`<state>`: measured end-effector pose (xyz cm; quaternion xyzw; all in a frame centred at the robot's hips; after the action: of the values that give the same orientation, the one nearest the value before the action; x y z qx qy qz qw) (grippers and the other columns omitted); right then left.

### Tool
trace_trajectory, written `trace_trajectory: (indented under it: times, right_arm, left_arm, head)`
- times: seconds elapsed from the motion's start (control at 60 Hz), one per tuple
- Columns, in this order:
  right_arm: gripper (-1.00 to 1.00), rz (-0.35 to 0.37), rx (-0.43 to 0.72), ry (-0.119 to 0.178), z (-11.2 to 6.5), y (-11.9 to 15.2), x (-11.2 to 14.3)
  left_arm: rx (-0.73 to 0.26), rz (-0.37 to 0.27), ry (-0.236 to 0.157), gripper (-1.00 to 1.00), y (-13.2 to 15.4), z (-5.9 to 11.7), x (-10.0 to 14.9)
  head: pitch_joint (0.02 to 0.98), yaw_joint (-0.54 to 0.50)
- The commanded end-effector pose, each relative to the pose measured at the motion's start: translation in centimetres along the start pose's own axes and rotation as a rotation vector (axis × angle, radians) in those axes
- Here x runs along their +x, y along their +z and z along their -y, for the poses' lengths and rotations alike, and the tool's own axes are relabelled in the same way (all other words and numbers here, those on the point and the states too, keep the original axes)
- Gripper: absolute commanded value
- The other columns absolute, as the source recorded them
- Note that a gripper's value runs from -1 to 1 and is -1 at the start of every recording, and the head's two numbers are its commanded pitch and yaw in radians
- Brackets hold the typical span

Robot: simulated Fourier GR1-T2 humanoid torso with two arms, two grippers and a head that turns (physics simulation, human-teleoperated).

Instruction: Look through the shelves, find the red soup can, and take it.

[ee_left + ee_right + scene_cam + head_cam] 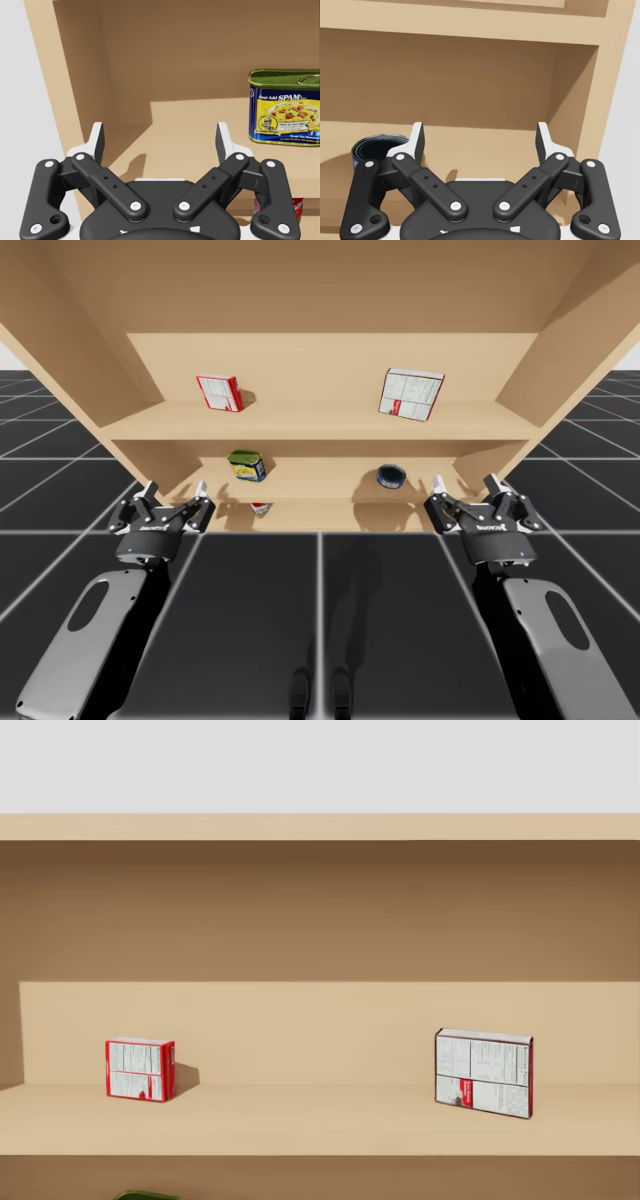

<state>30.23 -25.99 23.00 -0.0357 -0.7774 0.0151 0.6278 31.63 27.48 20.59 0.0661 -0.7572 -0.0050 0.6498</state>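
Here, left end effector (pixel 175 490) spread wide, empty, right end effector (pixel 465 483) likewise, red soup can (pixel 260 508) untouched

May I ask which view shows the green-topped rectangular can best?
The left wrist view: the green-topped rectangular can stands close ahead of my left end effector, front face plain. The high view shows it distant on the middle shelf; the head view, just its green top.
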Motion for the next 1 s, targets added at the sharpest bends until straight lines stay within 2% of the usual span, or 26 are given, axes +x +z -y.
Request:
trace_trajectory:
  times: [0.017,0.183,0.267,0.467,0.583,0.717,0.867,1.0]
  right_arm:
    - [-1.0,-0.015,-0.028,-0.005,-0.06,0.28,-0.01]
    - [-1.0,-0.024,0.01,-0.005,0.02,0.17,0.17]
    - [-1.0,-0.02,0.002,-0.013,0.21,0.19,0.25]
    - [-1.0,-0.016,-0.002,-0.01,0.28,0.16,0.23]
    - [-1.0,-0.018,0.0,-0.003,0.29,0.1,0.15]
    - [-1.0,-0.015,-0.006,0.003,0.39,0.07,0.12]
    - [-1.0,-0.016,-0.008,0.008,0.32,0.09,0.13]
    - [-1.0,-0.019,-0.009,0.012,0.2,0.03,0.03]
  left_arm:
    - [-0.002,0.004,-0.005,-1.0,-0.05,0.06,-0.05]
    - [-0.003,0.005,-0.007,-1.0,0.0,0.1,-0.08]
    - [-0.003,0.005,-0.007,-1.0,0.03,0.12,-0.08]
    - [0.0,0.004,-0.011,-1.0,-0.01,0.04,-0.11]
    - [0.001,0.003,-0.015,-1.0,-0.03,-0.01,-0.11]
    - [0.006,0.003,-0.017,-1.0,-0.1,-0.19,-0.15]
    - [0.003,0.003,-0.015,-1.0,-0.05,-0.16,-0.06]
    - [-0.001,0.003,-0.014,-1.0,-0.05,-0.06,-0.08]
  head:
    - [0.081,0.0]
    - [0.123,0.0]
    - [0.195,0.01]
    - [0.334,0.03]
    - [0.473,0.07]
    - [0.586,0.13]
    - [0.664,0.2]
    - [0.691,0.24]
